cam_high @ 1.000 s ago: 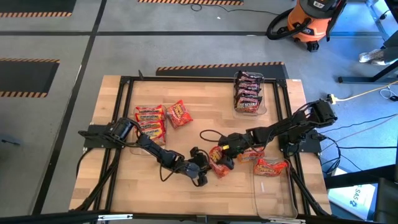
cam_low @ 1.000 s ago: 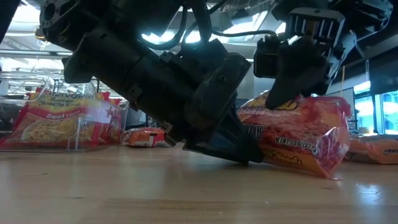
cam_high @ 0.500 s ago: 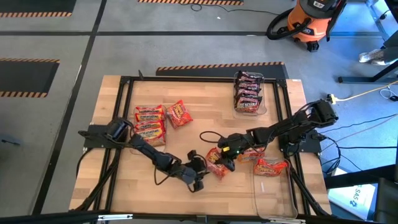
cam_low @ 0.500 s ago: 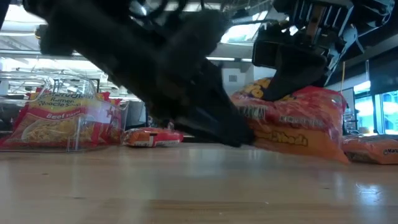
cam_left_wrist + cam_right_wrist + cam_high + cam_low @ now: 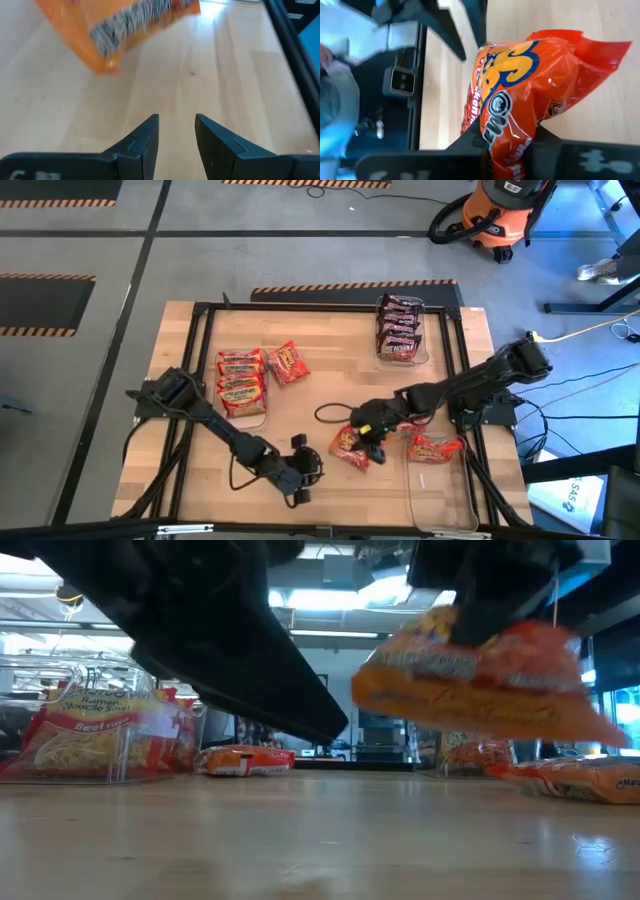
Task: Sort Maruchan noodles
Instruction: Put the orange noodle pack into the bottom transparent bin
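Observation:
My right gripper (image 5: 371,434) is shut on an orange Maruchan noodle packet (image 5: 470,675), which hangs above the table's near middle. My left gripper (image 5: 176,135) stands open with nothing between its fingers, near the table's front edge (image 5: 298,483), left of that packet. Red-and-yellow packets (image 5: 240,378) lie in a clear bin at the left, and one red packet (image 5: 287,362) lies flat beside it. Dark maroon packets (image 5: 398,328) fill a far bin. Another orange packet (image 5: 436,448) lies at the near right. My right gripper pinches one end of the orange packet (image 5: 512,135) between its two fingers, which slant down from the table's right. The rest of the packet (image 5: 525,75) reaches out beyond the fingertips. It is lifted clear of the table, roughly level, its wrapper crumpled at the hold.
A clear bin (image 5: 440,480) stands at the near right corner, holding the other orange packet at its far end. A black frame (image 5: 330,307) runs round the table. Bare wood (image 5: 330,380) lies in the middle.
My right gripper has risen with the orange packet, which stood tilted on the table and now hangs clear of it. My left gripper has drawn away from that packet, toward the table's near-left, rising a little.

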You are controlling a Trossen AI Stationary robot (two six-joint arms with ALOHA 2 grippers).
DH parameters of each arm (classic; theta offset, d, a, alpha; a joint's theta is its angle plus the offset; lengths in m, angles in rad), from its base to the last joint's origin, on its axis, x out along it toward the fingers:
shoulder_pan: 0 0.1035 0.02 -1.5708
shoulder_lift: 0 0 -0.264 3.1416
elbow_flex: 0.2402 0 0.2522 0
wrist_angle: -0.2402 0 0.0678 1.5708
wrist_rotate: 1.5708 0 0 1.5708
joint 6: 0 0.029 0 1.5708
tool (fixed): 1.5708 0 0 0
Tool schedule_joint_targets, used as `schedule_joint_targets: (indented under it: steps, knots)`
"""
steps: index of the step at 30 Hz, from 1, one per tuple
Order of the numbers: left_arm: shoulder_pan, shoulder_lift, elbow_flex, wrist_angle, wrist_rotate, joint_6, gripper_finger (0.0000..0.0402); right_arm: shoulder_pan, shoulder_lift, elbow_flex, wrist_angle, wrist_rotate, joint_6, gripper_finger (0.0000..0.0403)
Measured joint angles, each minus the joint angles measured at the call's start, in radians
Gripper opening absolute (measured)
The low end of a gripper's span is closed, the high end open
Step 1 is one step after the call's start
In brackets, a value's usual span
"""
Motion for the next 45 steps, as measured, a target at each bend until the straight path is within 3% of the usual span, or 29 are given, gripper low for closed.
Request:
schedule_joint_targets:
  steps: [10,16,20,32,40,45]
  knots:
    - [-0.022,-0.002,0.000,0.002,0.005,-0.001,0.0121,0.158,-0.093,0.275,-0.482,0.113,-0.030,0.0030]
    - [-0.023,-0.002,0.000,0.005,0.005,-0.005,0.0121,0.277,-0.131,0.406,-0.707,0.166,0.067,0.0031]
    - [-0.023,-0.002,0.000,0.005,0.005,-0.006,0.0121,0.360,-0.173,0.414,-0.759,0.192,0.157,0.0032]
    - [-0.023,-0.002,0.000,0.005,0.006,-0.054,0.0121,0.633,-0.246,0.406,-1.067,0.468,0.463,0.0032]
    - [-0.014,-0.002,0.000,0.005,0.016,-0.056,0.0121,0.735,-0.199,0.405,-1.221,0.365,0.592,0.0033]
    - [-0.006,-0.002,0.000,0.005,0.030,-0.055,0.0121,0.770,-0.145,0.405,-1.223,0.465,0.591,0.0033]
